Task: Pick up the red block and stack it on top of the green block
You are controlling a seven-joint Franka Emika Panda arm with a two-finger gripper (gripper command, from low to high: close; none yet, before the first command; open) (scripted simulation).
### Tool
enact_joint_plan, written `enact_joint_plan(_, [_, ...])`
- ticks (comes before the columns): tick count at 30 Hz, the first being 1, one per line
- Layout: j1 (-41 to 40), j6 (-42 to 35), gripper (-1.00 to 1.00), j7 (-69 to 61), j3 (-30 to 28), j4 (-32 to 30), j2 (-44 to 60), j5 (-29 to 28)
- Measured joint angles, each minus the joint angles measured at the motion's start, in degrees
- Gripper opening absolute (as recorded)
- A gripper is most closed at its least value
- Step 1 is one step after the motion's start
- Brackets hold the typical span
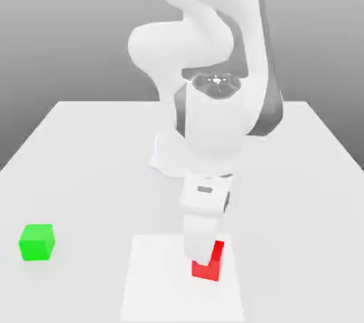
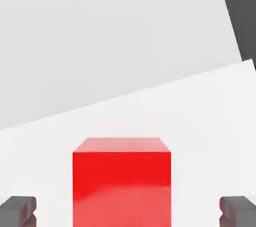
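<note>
Gripper (image 2: 128, 213) spread wide, holding nothing. Small glossy bright red cube (image 2: 122, 183) sits centred between the two dark fingertips (image 2: 17, 211), gaps either side; faces look square to the pads.

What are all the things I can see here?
red block: one, bright red, on the white mat near the front of the table, between the open fingers
green block: one, bright green, on the table at the exterior view's left, apart from the mat
mat: one, white, flat on the table's front edge
table: one, light grey, under everything
arm: one, white, bent down over the red block
tool: one, open, down around the red block, not yet gripping it
fingers: two, dark grey, one on each side of the red block
</note>
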Motion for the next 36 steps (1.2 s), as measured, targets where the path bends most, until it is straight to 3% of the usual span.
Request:
enact_joint_plan(1, [-0.8,1.5,-1.0,-0.6,1.0,0.3,1.8,0.8])
enact_joint_plan(8, [-0.9,1.6,-1.0,-0.8,1.1,0.3,2.1,1.0])
enact_joint_plan(14, [0.7,-7.6,-1.0,3.7,-2.1,-1.4,-8.9,-5.1])
enact_joint_plan(31, [-30.8,-17.2,-1.0,-31.1,-16.6,5.9,-11.1,-5.8])
enact_joint_plan(36, [-32.8,-13.1,-1.0,-37.7,-15.4,7.0,-5.7,-0.6])
